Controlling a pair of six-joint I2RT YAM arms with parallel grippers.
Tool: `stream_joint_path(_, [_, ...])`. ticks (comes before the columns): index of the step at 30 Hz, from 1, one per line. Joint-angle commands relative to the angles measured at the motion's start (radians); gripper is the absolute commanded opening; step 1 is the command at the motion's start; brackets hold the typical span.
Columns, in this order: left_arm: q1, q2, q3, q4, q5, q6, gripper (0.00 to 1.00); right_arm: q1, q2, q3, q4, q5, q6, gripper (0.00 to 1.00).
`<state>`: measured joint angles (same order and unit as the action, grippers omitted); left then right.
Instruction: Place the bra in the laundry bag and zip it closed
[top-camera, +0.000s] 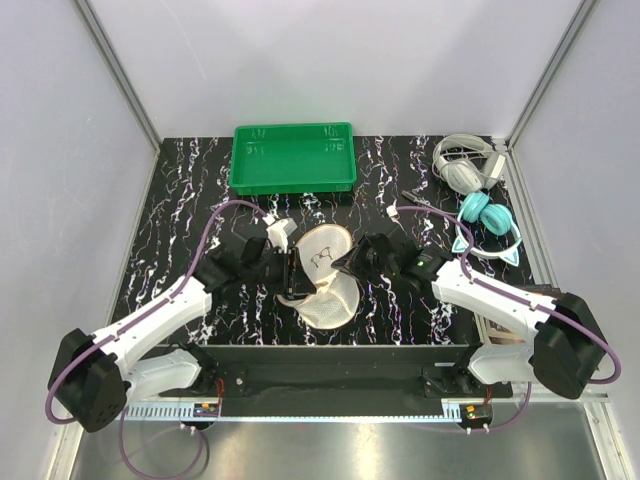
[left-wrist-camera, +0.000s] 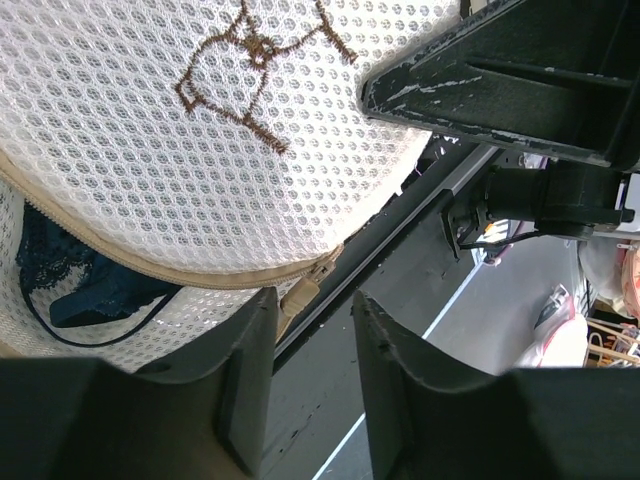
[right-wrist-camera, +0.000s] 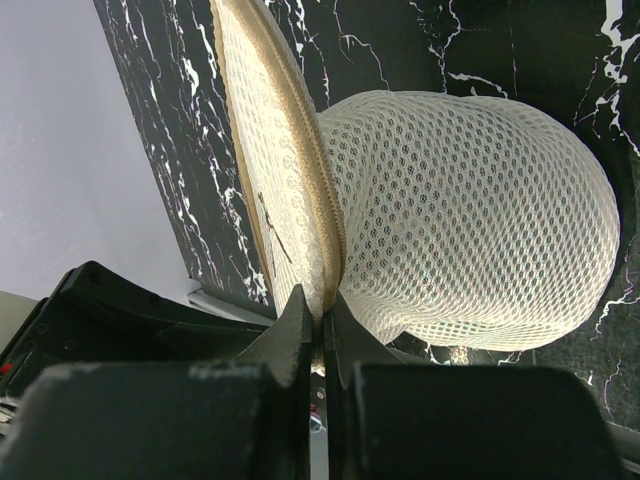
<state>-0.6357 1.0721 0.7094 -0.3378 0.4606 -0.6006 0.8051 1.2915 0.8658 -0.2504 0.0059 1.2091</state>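
The cream mesh laundry bag (top-camera: 330, 300) lies at the table's middle between both arms, its lid with the glasses mark (left-wrist-camera: 250, 60) lifted. The dark navy bra (left-wrist-camera: 55, 275) shows inside through the gap under the part-open zipper. My left gripper (left-wrist-camera: 313, 300) is open at the bag's left side (top-camera: 292, 272). The beige zipper pull (left-wrist-camera: 298, 292) sits just off its left fingertip, not pinched. My right gripper (right-wrist-camera: 322, 305) is shut on the bag's zipper rim (right-wrist-camera: 330, 250), and it holds the bag from the right (top-camera: 345, 262).
A green tray (top-camera: 293, 158) stands at the back centre. Grey headphones (top-camera: 465, 165) and teal headphones (top-camera: 490, 220) lie at the back right with a cable (top-camera: 410, 208). White walls close in the black marbled table (top-camera: 180, 230).
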Motion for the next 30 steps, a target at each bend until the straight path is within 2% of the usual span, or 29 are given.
stream_joint_path(1, [0.004,0.017,0.007,0.071,0.026,-0.005,0.38,0.009,0.011,0.039,0.04,-0.004,-0.014,0.0])
stream_joint_path(11, [0.002,0.031,-0.001,0.059,0.035,0.004,0.21,0.011,0.006,0.035,0.042,-0.003,-0.006,0.0])
stream_joint_path(12, [0.004,0.031,-0.001,0.053,0.027,0.004,0.14,0.009,0.008,0.035,0.042,-0.004,-0.006,0.0])
stream_joint_path(16, [0.002,0.02,0.012,-0.003,-0.023,0.019,0.0,0.008,-0.003,0.029,0.042,-0.001,-0.006,0.0])
stream_joint_path(22, [0.004,-0.012,-0.004,-0.093,-0.109,0.059,0.0,-0.024,-0.02,0.016,0.042,-0.003,-0.036,0.0])
stream_joint_path(25, [0.004,-0.043,-0.024,-0.121,-0.129,0.077,0.0,-0.075,-0.017,0.018,0.04,-0.061,-0.074,0.0])
stream_joint_path(28, [0.004,-0.076,-0.041,-0.135,-0.152,0.09,0.0,-0.162,0.008,0.036,0.042,-0.168,-0.144,0.0])
stream_joint_path(30, [0.004,-0.083,-0.042,-0.118,-0.111,0.096,0.0,-0.22,0.046,0.073,0.039,-0.279,-0.221,0.0])
